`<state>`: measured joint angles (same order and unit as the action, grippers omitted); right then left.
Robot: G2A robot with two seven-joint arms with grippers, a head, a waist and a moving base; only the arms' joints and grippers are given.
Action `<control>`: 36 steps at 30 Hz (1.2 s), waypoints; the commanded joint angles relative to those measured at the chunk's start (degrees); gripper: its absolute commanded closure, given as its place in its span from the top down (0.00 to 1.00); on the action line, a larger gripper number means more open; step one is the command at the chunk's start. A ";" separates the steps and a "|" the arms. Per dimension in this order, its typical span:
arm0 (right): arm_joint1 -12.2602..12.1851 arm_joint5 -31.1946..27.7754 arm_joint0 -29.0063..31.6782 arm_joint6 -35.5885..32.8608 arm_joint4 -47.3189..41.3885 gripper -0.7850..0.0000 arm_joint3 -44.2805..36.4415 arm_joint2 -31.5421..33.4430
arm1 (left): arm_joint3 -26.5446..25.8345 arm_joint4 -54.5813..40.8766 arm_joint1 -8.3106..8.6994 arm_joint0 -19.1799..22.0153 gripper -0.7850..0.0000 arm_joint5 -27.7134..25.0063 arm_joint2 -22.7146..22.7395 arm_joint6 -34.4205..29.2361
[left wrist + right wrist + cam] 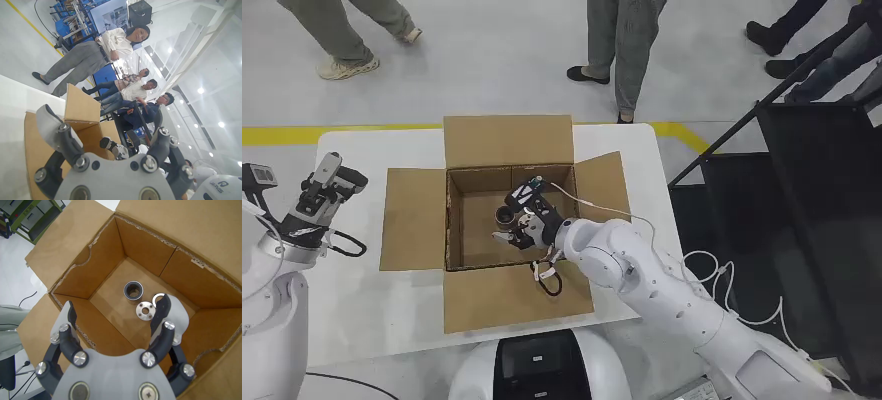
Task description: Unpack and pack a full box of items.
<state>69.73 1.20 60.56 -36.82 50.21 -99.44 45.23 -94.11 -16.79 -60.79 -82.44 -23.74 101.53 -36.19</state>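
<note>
Well, you have the white table point(352, 300) across the middle of the top view, and on it stands the cardboard box point(412, 232) with all four flaps folded outward. The right gripper point(117, 303) hangs inside the open box, just above its floor, with its fingers wide apart and nothing between them. The left gripper point(103, 113) is at the left edge of the top view, well apart from the box, also spread open and empty.

On the box floor, near the centre of the right wrist view, you see three small parts: a black ring point(133, 292) standing on its end, a round metal flange point(145, 311) just beside it, and a thin washer point(156, 297), partly hidden behind one finger.

I think the danger is in the descent. A finger may catch a box wall, and no arm holds the box, so it could slide. The flange and washer lie flat and close together; closing on one may push the other away or slip off.
</note>
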 commanded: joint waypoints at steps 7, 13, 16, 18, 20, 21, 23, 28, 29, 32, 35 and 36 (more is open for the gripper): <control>0.03 -0.46 0.00 -0.15 0.08 1.00 0.14 -0.29 | 0.00 0.00 0.00 0.00 1.00 0.00 0.00 0.00; 2.45 -5.15 -7.05 -3.81 1.75 1.00 7.41 -6.51 | 0.00 0.00 0.00 0.00 1.00 0.00 0.00 0.00; 4.50 -5.68 -11.67 -4.98 2.60 1.00 12.28 -10.24 | 0.00 0.00 0.00 0.00 1.00 0.00 0.00 0.00; 6.00 -5.69 -14.36 -5.00 2.76 1.00 15.96 -12.45 | 0.00 0.00 0.00 0.00 1.00 0.00 0.00 0.00; 7.54 -5.42 -16.71 -4.82 3.10 1.00 19.22 -14.49 | 0.00 0.00 0.00 0.00 1.00 0.00 0.00 0.00; 8.29 -5.04 -17.64 -4.58 3.08 1.00 20.98 -15.31 | 0.00 0.00 0.00 0.00 1.00 0.00 0.00 0.00; 9.72 -4.26 -19.19 -4.11 3.40 1.00 24.32 -16.90 | 0.00 0.00 0.00 0.00 1.00 0.00 0.00 0.00; 12.93 -1.48 -21.78 -3.70 4.08 1.00 30.82 -19.63 | 0.00 0.00 0.00 0.00 1.00 0.00 0.00 0.00; 13.49 -0.85 -22.18 -3.80 4.47 1.00 31.74 -20.08 | 0.00 0.00 0.00 0.00 1.00 0.00 0.00 0.00; 15.06 0.36 -23.45 -5.28 5.70 1.00 34.72 -21.33 | 0.00 0.00 0.00 0.00 1.00 0.00 0.00 0.00; 16.53 0.87 -24.30 -6.38 5.62 1.00 37.36 -22.01 | 0.00 0.00 0.00 0.00 1.00 0.00 0.00 0.00; 16.99 0.79 -24.43 -6.54 5.20 0.64 38.10 -22.09 | 0.00 0.00 0.00 0.00 1.00 0.00 0.00 0.00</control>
<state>86.36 2.03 36.24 -43.24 55.75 -62.01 23.19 -94.11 -16.79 -60.79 -82.44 -23.74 101.54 -36.19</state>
